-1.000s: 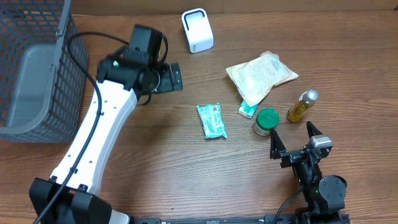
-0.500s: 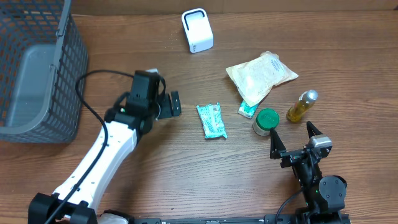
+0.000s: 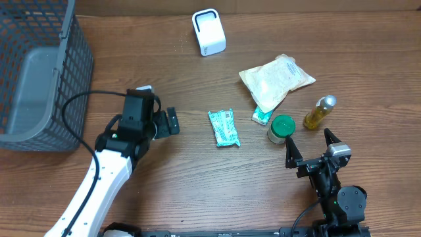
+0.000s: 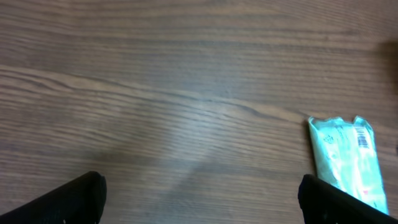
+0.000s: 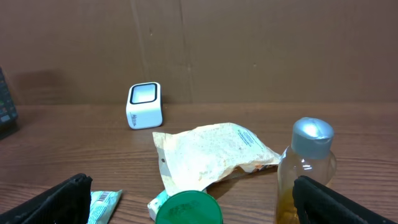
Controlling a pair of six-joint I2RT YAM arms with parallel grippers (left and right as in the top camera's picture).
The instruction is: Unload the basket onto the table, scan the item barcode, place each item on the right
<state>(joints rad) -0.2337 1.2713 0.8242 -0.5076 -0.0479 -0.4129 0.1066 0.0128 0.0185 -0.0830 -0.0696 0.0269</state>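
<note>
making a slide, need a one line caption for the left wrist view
Open left gripper above the wood table, a green packet lying barcode-up at the frame's right edge.

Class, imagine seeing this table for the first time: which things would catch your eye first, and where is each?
The long white left arm dominates the lower left, its open fingers aimed at bare table left of a green packet lying alone mid-table. A dark mesh basket fills the far left corner, and a small white scanner stands at the far edge. A pale pouch, green-lidded jar and yellow bottle cluster on the right.
</note>
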